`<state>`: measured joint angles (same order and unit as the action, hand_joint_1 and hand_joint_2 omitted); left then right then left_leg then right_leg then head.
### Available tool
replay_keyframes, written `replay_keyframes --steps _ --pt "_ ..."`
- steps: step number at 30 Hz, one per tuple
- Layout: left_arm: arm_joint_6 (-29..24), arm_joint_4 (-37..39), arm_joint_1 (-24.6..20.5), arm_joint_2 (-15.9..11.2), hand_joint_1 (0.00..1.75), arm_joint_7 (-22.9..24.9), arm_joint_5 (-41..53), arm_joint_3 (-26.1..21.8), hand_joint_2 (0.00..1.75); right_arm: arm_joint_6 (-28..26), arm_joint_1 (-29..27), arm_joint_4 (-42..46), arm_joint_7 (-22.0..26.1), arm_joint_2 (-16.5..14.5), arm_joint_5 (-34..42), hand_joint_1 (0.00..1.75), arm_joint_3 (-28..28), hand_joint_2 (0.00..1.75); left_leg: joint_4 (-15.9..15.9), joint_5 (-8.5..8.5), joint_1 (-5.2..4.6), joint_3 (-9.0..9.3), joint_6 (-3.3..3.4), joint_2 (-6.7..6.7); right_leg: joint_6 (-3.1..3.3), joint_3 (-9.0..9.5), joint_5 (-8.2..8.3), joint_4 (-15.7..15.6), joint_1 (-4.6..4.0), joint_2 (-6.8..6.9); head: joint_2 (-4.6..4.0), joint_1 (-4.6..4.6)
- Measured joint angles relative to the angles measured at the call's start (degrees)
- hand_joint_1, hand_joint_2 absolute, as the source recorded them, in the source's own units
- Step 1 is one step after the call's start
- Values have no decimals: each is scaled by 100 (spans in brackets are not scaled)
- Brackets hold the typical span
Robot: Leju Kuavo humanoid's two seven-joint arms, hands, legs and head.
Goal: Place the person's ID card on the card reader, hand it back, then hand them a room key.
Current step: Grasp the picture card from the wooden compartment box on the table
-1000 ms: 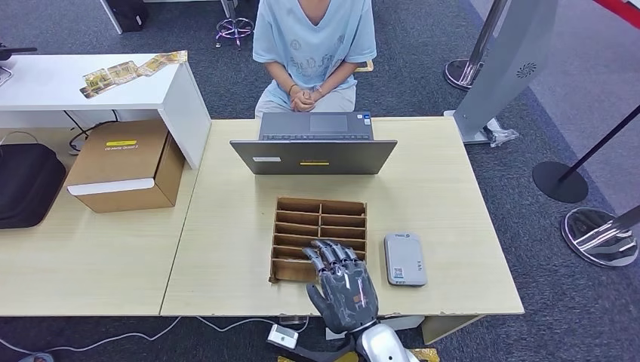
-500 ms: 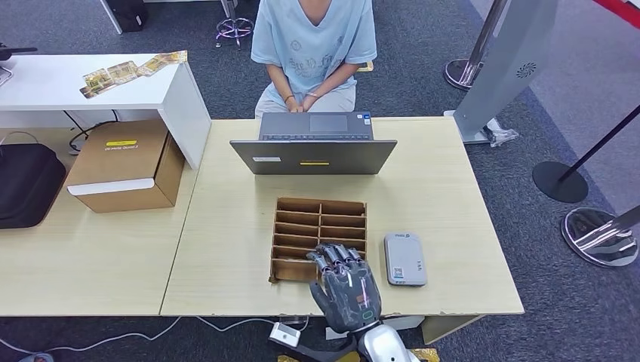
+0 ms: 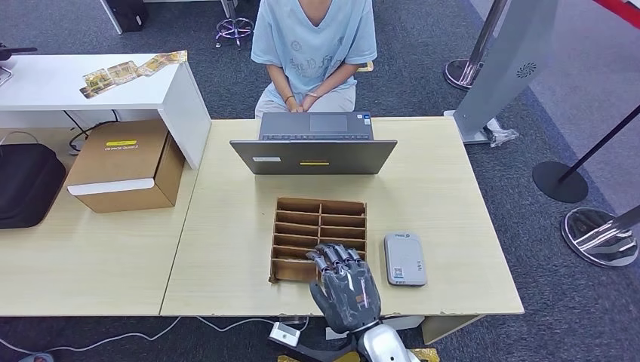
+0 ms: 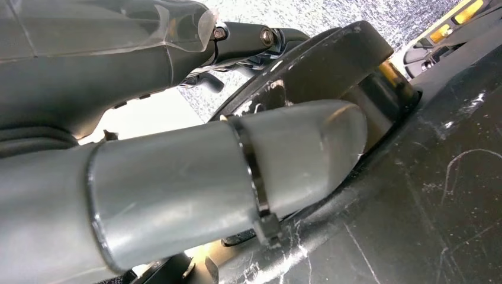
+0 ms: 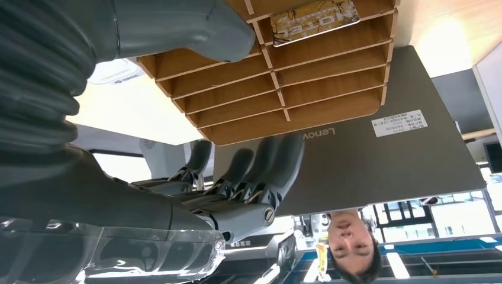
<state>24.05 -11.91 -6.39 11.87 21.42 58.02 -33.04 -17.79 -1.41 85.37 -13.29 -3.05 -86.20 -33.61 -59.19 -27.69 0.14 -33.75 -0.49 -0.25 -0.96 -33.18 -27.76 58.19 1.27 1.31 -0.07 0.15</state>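
A: In the head view we see the right hand [image 3: 346, 285] at lower centre, palm down, fingers spread and holding nothing, its fingertips over the near right corner of the cardboard slotted tray [image 3: 319, 238]. Just right of it lies the grey card reader [image 3: 404, 259]; its label is too small for us to read.

B: Above the tray stands the open laptop [image 3: 314, 145], with a white sticker and a yellow one on its lid. Beyond it, at upper centre, sits the person [image 3: 313, 53] in a light blue shirt. A cardboard box [image 3: 126, 166] with a yellow label sits at left.

A: The left wrist view gives us the left hand [image 4: 195, 177] close up as a grey thumb; whether its fingers are apart or together we cannot tell.

B: The right wrist view adds what the head view misses: a room key card [image 5: 315, 20] lying in a tray slot at the upper centre, and "Lenovo" on the laptop lid. The fingers [image 5: 278, 171] there are apart and empty.
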Motion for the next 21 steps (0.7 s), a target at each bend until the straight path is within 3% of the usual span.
replay_keyframes --steps 11,21 --pt "51 0 -16 0 0 14 50 5 0 32 28 -151 -43 -30 -51 58 22 175 0 0 0 0 0 0 0 0 0 0 0 0 0 0" --pt "65 0 -23 0 0 73 75 10 0 172 67 -274 -60 -130 -96 70 122 175 0 0 0 0 0 0 0 0 0 1 0 0 0 -1"
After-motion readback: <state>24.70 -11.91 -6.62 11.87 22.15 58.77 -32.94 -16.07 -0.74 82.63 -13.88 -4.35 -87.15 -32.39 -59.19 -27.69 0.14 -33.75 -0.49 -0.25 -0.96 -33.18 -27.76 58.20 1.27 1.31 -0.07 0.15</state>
